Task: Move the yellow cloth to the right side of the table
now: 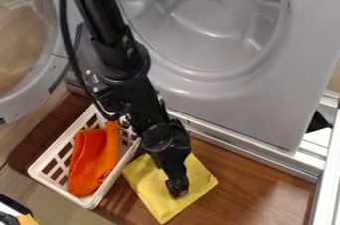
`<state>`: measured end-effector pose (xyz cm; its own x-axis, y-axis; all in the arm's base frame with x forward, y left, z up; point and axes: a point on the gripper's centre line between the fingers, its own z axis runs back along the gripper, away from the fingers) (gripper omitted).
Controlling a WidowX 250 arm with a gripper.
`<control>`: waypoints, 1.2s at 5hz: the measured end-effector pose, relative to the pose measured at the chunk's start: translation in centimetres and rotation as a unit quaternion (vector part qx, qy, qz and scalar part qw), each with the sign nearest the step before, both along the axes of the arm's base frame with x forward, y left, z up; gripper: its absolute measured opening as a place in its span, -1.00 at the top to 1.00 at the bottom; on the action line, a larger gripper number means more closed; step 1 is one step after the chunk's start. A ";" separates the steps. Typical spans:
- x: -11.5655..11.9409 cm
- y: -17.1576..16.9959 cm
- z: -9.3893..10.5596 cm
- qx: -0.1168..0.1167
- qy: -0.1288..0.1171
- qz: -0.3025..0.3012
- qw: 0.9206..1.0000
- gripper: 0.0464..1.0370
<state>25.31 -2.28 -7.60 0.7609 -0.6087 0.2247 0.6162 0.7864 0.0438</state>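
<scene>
Can see a grey washing machine (232,99) behind the white basket (113,178), and a brown table (245,169) under the basket. Can find the yellow cloth (142,179) spread just right of the basket, and an orange cloth (83,164) inside. Can spot the tool (177,188) down at the yellow cloth; cannot tell whether apart, together or clamped.

There are two cloths (146,181), one basket (115,176), one machine (266,112).

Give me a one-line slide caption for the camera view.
A black robot arm lowers over a yellow cloth on a wooden table, beside a white basket holding orange cloth.
</scene>
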 end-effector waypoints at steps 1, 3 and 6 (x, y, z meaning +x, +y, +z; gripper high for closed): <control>0.4 -0.1 -0.1 0.004 -0.001 0.004 1.000 -0.93; 0.5 -3.9 -0.1 -0.025 -0.018 -0.050 0.998 -0.93; 1.6 -10.9 -0.1 -0.055 -0.033 -0.145 0.987 -0.93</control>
<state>26.93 -13.15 -7.70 0.5401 -0.7678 0.3447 0.8143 0.5802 0.0166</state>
